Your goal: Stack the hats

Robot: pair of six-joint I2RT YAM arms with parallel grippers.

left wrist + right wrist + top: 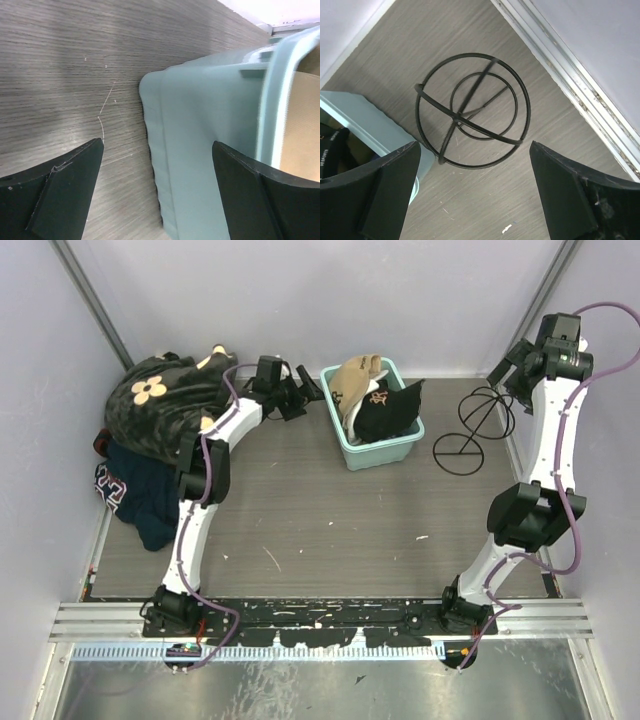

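Observation:
Two hats lie in a teal bin (400, 451) at the back middle of the table: a tan hat (357, 380) on the left and a black hat (388, 408) with a small front logo on the right. My left gripper (305, 395) is open just left of the bin. In the left wrist view the left gripper (157, 145) faces the bin's outer wall (210, 125), with tan fabric (300, 125) showing over the rim. High at the back right, my right gripper (512, 365) is open and empty. In its own view the right gripper (474, 145) hangs above the table, and the black hat (332, 145) shows at the left edge.
A black wire stand (475, 430) sits right of the bin, and the right wrist sees the stand (455, 117) from above beside the bin's corner (365, 120). Black fabric with tan flowers (165, 405) and navy clothing (135, 495) pile up at the left wall.

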